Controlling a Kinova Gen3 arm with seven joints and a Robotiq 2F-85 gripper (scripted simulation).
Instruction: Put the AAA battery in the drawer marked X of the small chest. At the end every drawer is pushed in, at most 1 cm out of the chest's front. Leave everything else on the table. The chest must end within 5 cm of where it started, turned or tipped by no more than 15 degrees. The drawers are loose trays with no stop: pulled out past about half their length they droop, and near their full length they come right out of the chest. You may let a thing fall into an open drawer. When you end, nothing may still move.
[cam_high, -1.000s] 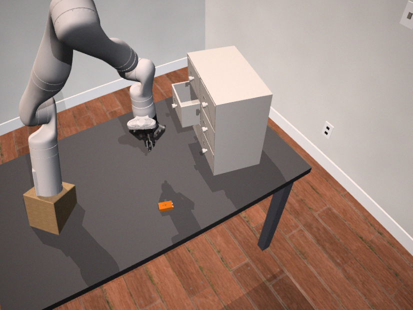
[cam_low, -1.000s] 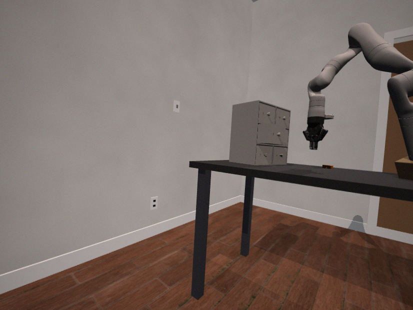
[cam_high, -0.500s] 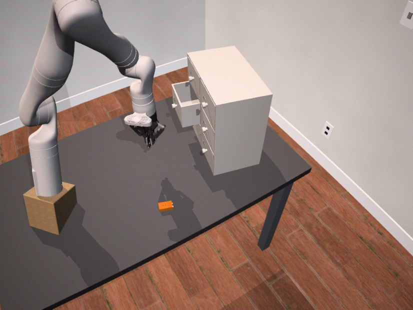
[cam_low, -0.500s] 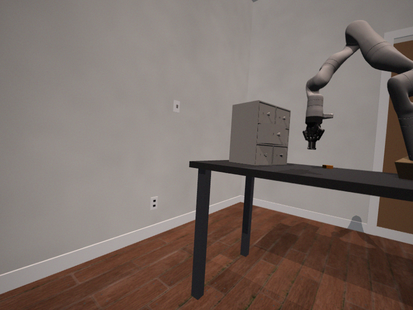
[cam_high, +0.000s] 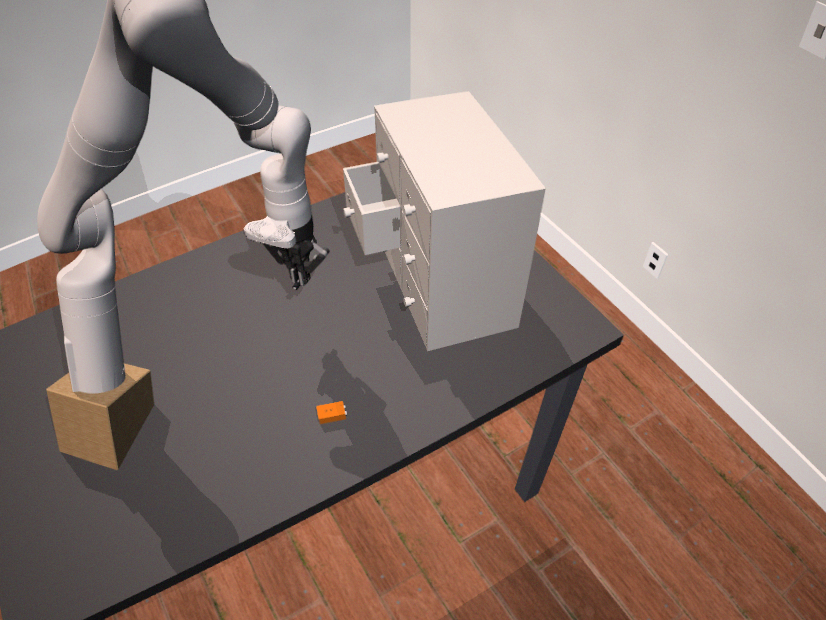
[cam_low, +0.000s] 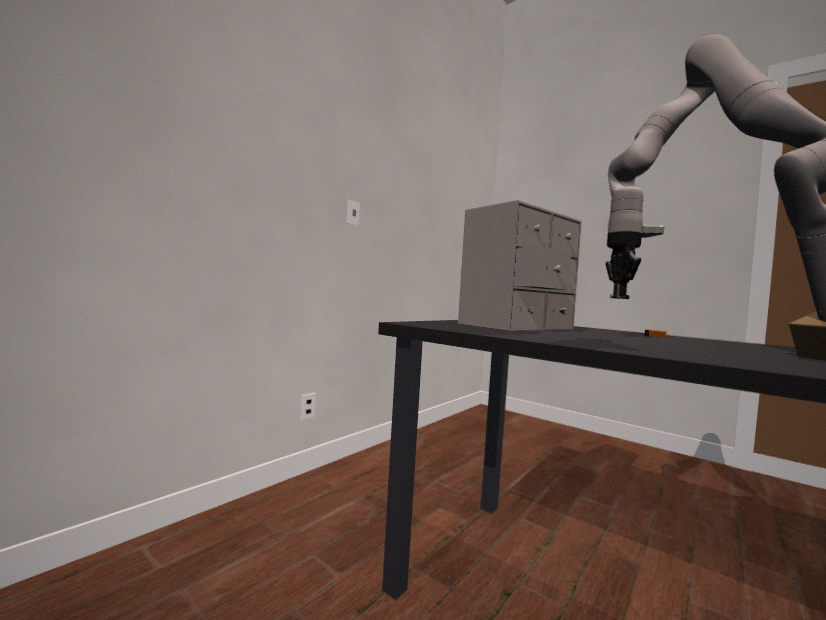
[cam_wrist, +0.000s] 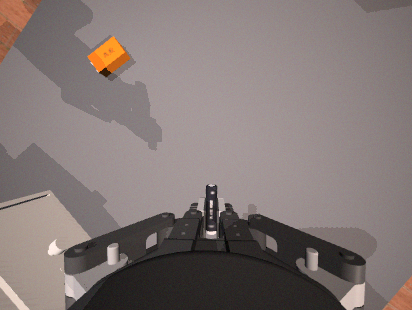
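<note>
Closed around the AAA battery (cam_wrist: 211, 217) with the pincer (cam_high: 298, 281) (cam_low: 619, 296) (cam_wrist: 211, 208), well above the dark table (cam_high: 200, 320) (cam_low: 600, 344) (cam_wrist: 280, 125). Can see one open drawer (cam_high: 381, 230) (cam_low: 563, 278), jutting from the middle row of the pale chest (cam_high: 477, 266) (cam_low: 488, 266) (cam_wrist: 30, 230), on the side farther from the near table edge in the top view. Can make out pale inner walls, but not the whole bottom. Cannot read any letter on the drawer fronts. Can see the other visible fronts sitting about flush.

On the table, well apart from the chest, find an orange block (cam_high: 330, 412) (cam_low: 656, 333) (cam_wrist: 109, 54) lying flat, with small pale terminals at one end. Under the arm's base, see a wooden block (cam_high: 83, 427) (cam_low: 809, 340). Beyond the table, see grey walls (cam_high: 600, 133) (cam_low: 233, 200) and a reddish plank floor (cam_high: 413, 533) (cam_low: 300, 533).

Find the AAA battery right between the pincer's fingertips, dark with pale marks, outside the open drawer and in front of the chest.
</note>
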